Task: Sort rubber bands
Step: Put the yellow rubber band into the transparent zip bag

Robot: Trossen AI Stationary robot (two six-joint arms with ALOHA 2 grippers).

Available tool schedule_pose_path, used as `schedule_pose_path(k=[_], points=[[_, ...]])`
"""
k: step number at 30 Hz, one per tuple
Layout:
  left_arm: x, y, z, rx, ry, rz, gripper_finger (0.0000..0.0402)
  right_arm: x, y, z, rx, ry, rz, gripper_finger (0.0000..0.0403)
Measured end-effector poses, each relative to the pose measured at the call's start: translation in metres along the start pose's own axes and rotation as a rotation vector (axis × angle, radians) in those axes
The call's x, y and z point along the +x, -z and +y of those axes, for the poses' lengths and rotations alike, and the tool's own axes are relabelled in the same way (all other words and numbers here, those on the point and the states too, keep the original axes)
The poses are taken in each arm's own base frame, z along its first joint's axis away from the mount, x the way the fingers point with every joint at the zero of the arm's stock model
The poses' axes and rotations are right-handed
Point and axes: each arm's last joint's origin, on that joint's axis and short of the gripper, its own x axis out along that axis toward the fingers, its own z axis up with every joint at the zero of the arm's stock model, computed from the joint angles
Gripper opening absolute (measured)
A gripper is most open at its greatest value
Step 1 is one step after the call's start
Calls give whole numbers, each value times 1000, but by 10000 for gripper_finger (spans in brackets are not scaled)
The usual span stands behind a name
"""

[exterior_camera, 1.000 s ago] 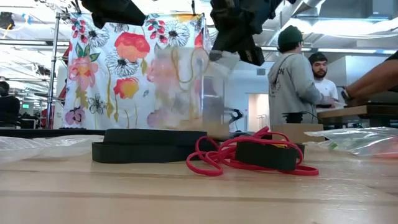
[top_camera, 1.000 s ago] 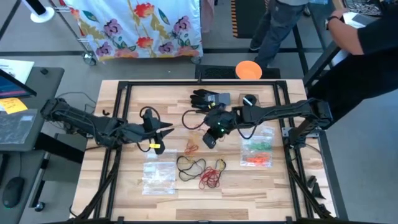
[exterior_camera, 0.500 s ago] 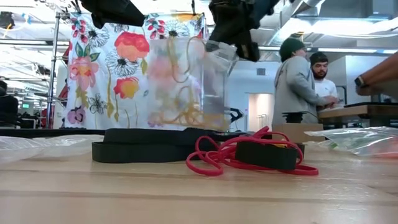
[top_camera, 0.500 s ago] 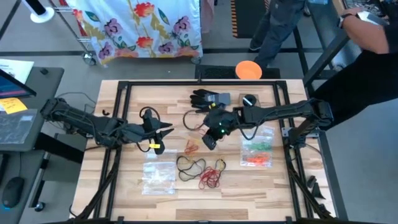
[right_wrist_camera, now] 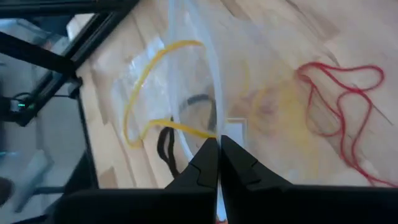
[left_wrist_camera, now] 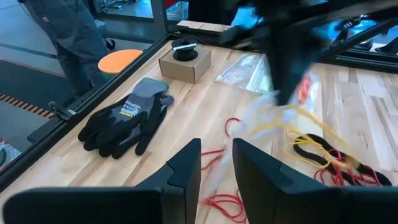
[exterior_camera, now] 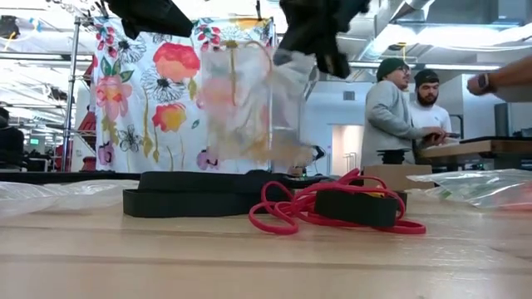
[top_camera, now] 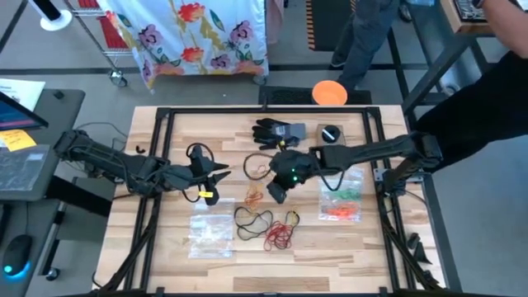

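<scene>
My right gripper [right_wrist_camera: 217, 142] hangs over the table's middle [top_camera: 279, 191], shut on a clear plastic bag [exterior_camera: 249, 108] with yellow rubber bands [right_wrist_camera: 149, 81] inside. My left gripper [left_wrist_camera: 215, 163] waits open left of centre [top_camera: 219, 173], with nothing between its fingers. It points at the bag [left_wrist_camera: 273, 112]. Loose rubber bands lie flat on the wood: black ones [top_camera: 252, 219], red ones [top_camera: 280, 237], and an orange-red tangle [top_camera: 253, 196]. In the low view the red bands [exterior_camera: 332, 212] lie nearest. My right gripper pinches the clear bag's upper edge [right_wrist_camera: 214, 121] between its two fingers, which slant down from the table's right side. The bag hangs below the fingers with the yellow bands inside. Whether its lower end touches the table does not show.
A black glove [top_camera: 276, 130] and a small cardboard box [top_camera: 330, 134] lie at the far middle. A clear bag with green and orange bands [top_camera: 341, 202] lies to the right, another clear bag [top_camera: 210, 233] near left. People stand beyond the far edge.
The clear bag sways under my right gripper. Its lower part has swung and its shape has shifted, and the yellow bands inside have moved about. Both arms stay in place.
</scene>
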Motion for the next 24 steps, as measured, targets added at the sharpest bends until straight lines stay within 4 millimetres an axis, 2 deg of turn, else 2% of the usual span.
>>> schedule_pose_path(k=[3,5,8,11,15,18,20,24], points=[[3,3,-2,15,-6,19,88,1,-3,6,-40,-49,-39,5],[3,3,-2,15,-5,20,88,-6,-4,8,-37,15,-82,5],[3,3,-1,12,-6,22,88,-9,-3,-1,37,87,-62,5],[3,4,-2,12,-4,30,88,0,-1,-3,77,17,26,5],[3,4,-2,14,-4,30,88,-6,-1,13,42,-130,30,5],[2,5,-2,7,-7,32,88,-11,-7,9,108,-114,-1,5],[2,6,-2,10,-10,39,88,-9,-4,6,169,-120,53,5],[2,5,-2,29,-8,36,88,-10,2,15,171,-209,138,5]])
